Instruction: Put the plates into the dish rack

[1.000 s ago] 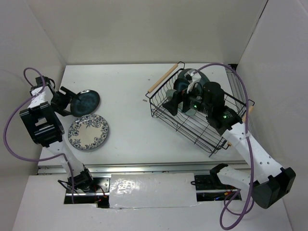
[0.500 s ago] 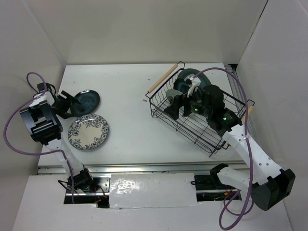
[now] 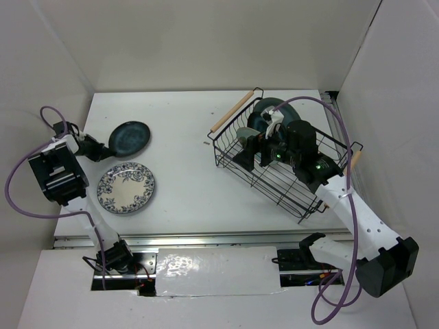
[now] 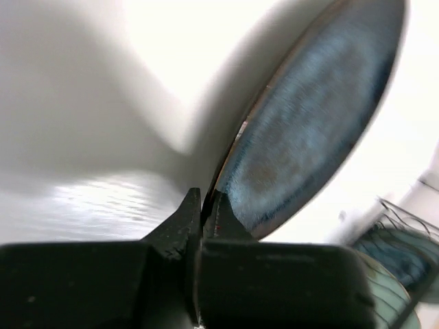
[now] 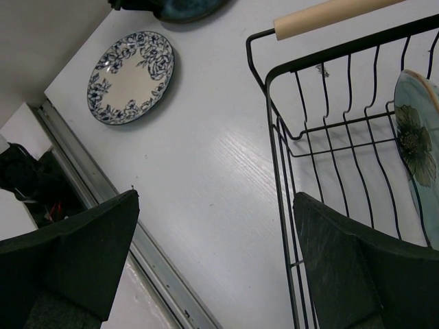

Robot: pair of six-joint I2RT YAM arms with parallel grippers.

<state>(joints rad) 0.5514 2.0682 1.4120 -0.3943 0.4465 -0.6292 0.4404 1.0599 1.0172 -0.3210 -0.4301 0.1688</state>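
Top view: left hand point(image 3: 104, 149) sat at 9 o'clock on the counter point(image 3: 182, 178), pressed together on the 8 o'clock rim of the navy plate point(image 3: 130, 138). Floral plate point(image 3: 125, 188) lay flat just beside it at 6 o'clock, untouched. Dish rack point(image 3: 302, 205) lay well apart at 3 o'clock from that hand, long axis running 10 to 4 o'clock, with the grey-teal plate point(image 3: 285, 108) on edge at its 11 o'clock end. Right hand point(image 3: 252, 152) hung over the rack's 9 o'clock side, so the left arm was plainly nearer both loose plates. Left wrist view: fingertips point(image 4: 192, 205) pinched the navy plate point(image 4: 302, 130) by its thin rim. The plate looked tilted; whether its far edge touched the counter could not be told. Rack wires point(image 4: 401, 212) showed far off at 4 o'clock. Right wrist view: right hand point(image 5: 214, 205) was spread wide, holding nothing, straddling the rack's rim point(image 5: 322, 55) below the wooden handle point(image 5: 329, 10). Mint plate point(image 5: 418, 130) stood inside at 3 o'clock, and the floral plate point(image 5: 130, 77) lay at 10 o'clock. Judged: the carry had to cross the counter toward 3 o'clock.
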